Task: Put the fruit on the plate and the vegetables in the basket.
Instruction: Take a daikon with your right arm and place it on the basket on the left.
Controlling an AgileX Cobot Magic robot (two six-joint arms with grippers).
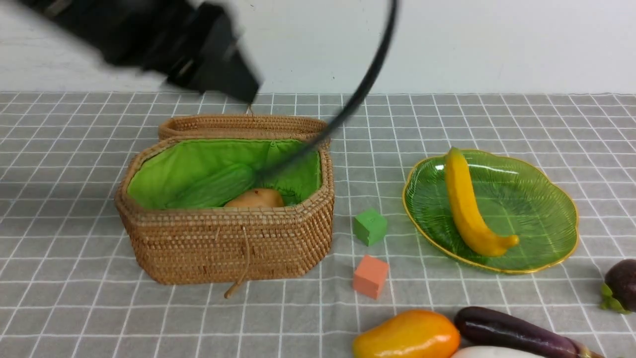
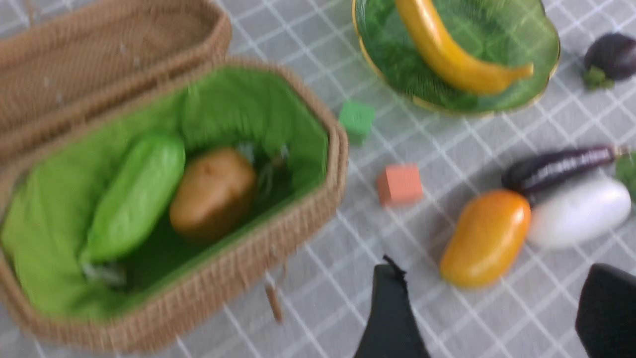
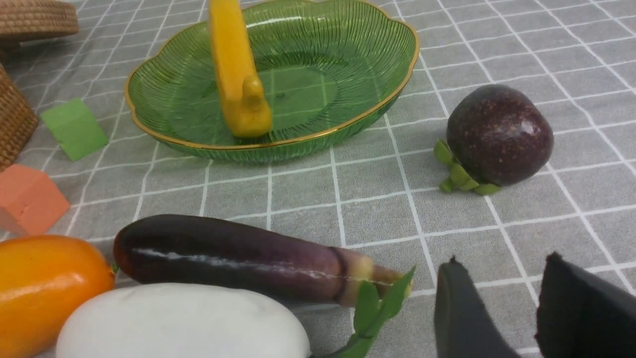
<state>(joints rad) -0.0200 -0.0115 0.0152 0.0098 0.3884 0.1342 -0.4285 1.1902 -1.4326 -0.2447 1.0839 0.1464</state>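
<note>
Gourd [image 2: 136, 194] and potato [image 2: 213, 191] lay basketed, centre-left; banana [image 1: 467, 204] plated, right — mango [image 1: 407, 335], mangosteen [image 3: 499, 134], eggplant [image 3: 238, 258], white oblong [image 3: 184, 323] remained; left pincer [image 2: 489, 308] wide, right [image 3: 502, 293] parted — both empty.

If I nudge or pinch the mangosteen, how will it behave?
The mangosteen will probably roll if nudged, being nearly round. Its glossy skin may slip between the fingers. The leaves at one side might stop a roll that way.

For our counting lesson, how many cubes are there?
2: the green one between basket and plate; the orange one nearer the mango.
</note>
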